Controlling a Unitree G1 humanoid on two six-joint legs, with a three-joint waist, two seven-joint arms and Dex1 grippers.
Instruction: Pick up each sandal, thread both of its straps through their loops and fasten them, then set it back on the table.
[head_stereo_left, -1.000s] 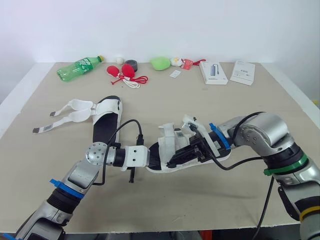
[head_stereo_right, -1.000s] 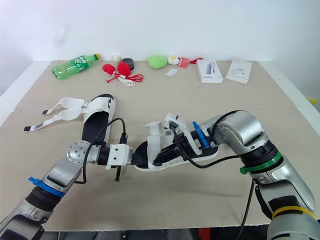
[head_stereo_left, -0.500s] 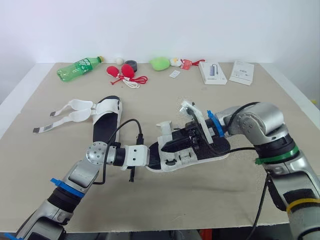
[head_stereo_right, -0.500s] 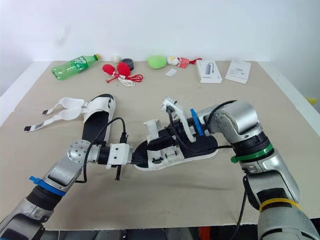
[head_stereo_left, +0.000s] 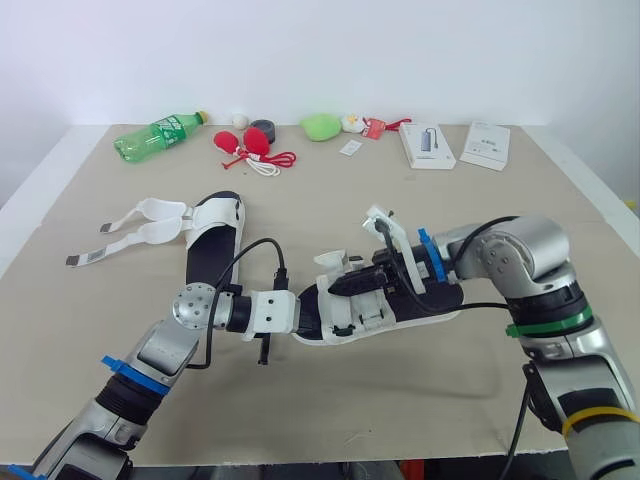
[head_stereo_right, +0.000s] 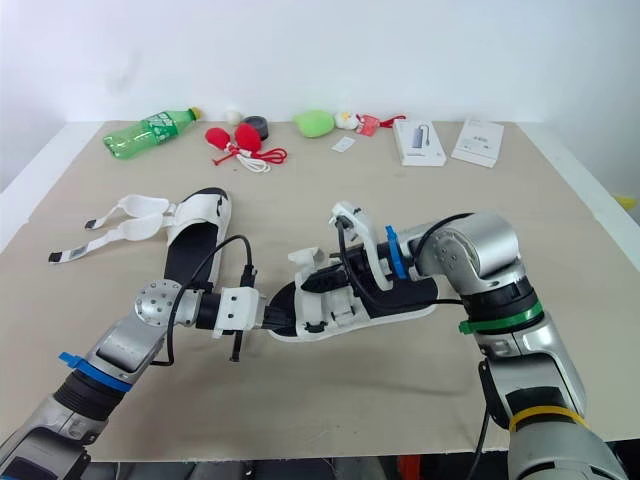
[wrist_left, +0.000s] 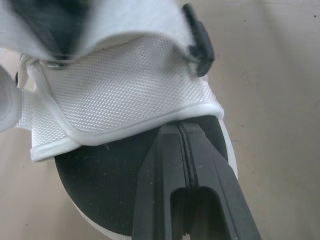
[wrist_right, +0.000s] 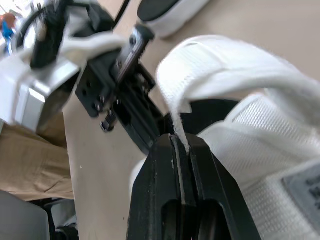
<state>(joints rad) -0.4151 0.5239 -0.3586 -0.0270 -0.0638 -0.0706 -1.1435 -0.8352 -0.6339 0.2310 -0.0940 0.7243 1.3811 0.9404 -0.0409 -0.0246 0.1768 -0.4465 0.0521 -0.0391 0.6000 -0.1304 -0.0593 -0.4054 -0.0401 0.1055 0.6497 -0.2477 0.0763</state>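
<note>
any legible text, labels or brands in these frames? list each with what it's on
No text reads clearly.
Green plastic bottle: label print too small.
Two white flat boxes: print too small.
Grey patch on white mesh sandal: blurred.

No writing can be read anywhere on the table (head_stereo_left: 330, 205) at this moment.
At 11 o'clock a label is seen wrapped round the green bottle (head_stereo_left: 160, 133), but its lettering cannot be made out. At 1 o'clock some print is carried on the first white box (head_stereo_left: 427, 146) and on the second white box (head_stereo_left: 485, 146) just beside it, and it is too small to be read on both. At 12 o'clock nothing can be read off the small white card (head_stereo_left: 351, 148).
</note>
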